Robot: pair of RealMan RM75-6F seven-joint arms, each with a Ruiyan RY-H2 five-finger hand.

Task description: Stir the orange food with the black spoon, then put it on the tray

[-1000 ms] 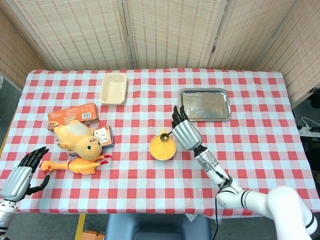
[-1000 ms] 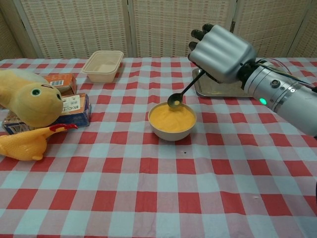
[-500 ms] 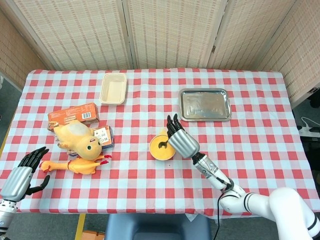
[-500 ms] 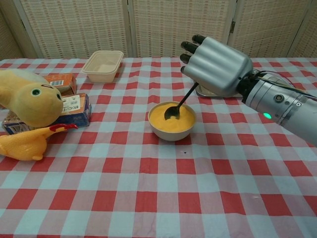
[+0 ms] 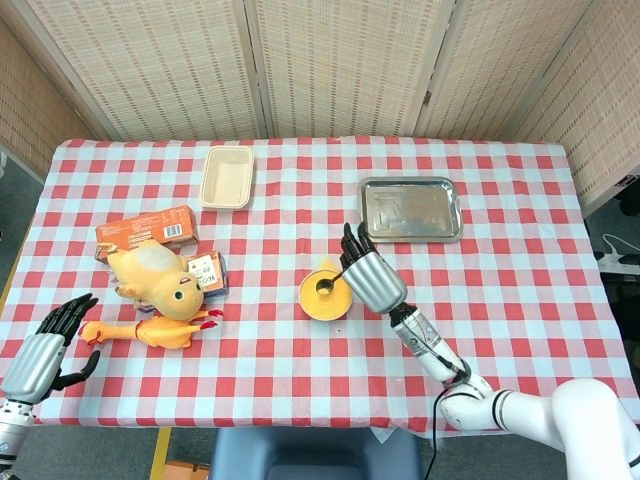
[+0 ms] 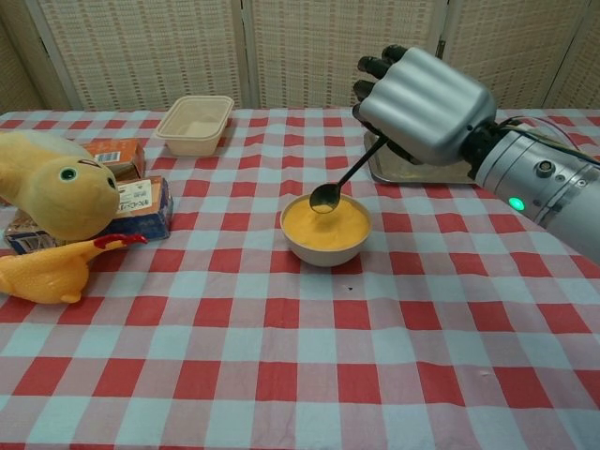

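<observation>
**Spoon over the bowl, tray not yet reached**

Head view: we note woven screens behind a red-and-white checked table (image 5: 520,300). The right hand (image 5: 372,278) grasps the black spoon (image 5: 328,284), its bowl end over the orange food (image 5: 325,295) in the bowl (image 5: 312,308). The metal tray (image 5: 411,209) lies apart, further back and to the right. The left hand (image 5: 45,350) rests at the near left corner, fingers spread, holding nothing, beside the rubber chicken (image 5: 150,331).

Chest view: the right hand (image 6: 424,101) is clenched on the handle; the spoon (image 6: 328,195) sits at the food's surface (image 6: 325,225), though we cannot tell whether it touches.

Risk, in our judgement: food clinging to the spoon could drip on the cloth during the carry to the tray (image 6: 394,172). A low sideways pull could catch the rim and tip the bowl (image 6: 323,249). The thin handle may also twist in the grasp.
</observation>
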